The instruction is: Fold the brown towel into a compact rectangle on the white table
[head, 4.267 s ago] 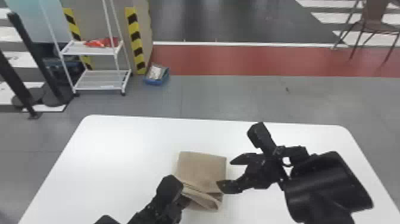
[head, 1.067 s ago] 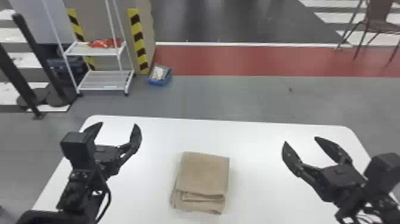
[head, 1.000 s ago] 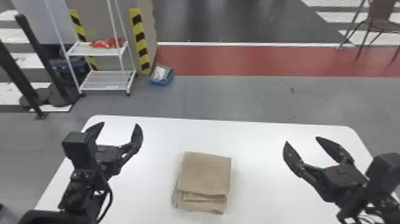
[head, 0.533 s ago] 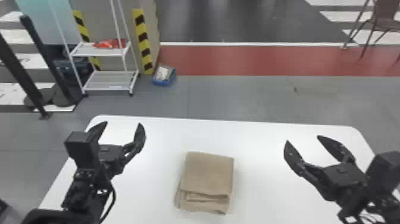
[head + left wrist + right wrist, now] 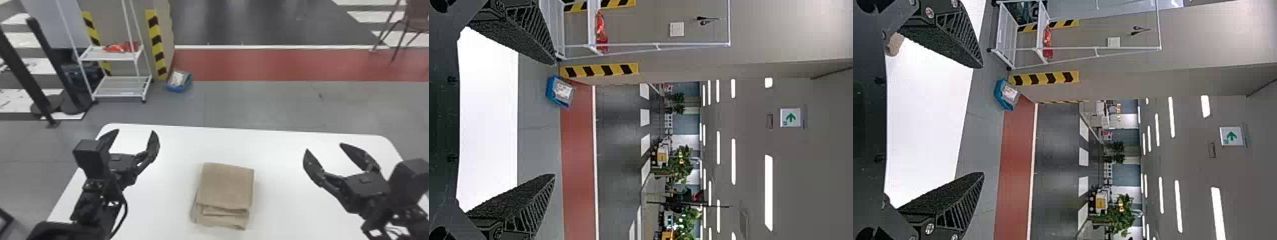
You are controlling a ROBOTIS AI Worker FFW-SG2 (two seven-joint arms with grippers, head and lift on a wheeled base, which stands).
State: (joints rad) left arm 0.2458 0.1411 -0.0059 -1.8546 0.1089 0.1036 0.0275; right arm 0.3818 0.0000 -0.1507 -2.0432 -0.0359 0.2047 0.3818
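White table [image 5: 281, 204], wide margins beside towel [image 5: 226, 186]

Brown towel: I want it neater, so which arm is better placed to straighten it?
Left, probably: the towel has layers jutting from its left side, where the left end effector hangs open, empty.

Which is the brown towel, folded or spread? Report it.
Folded: the brown towel lies as a compact stack, with layered edges showing along its near side.
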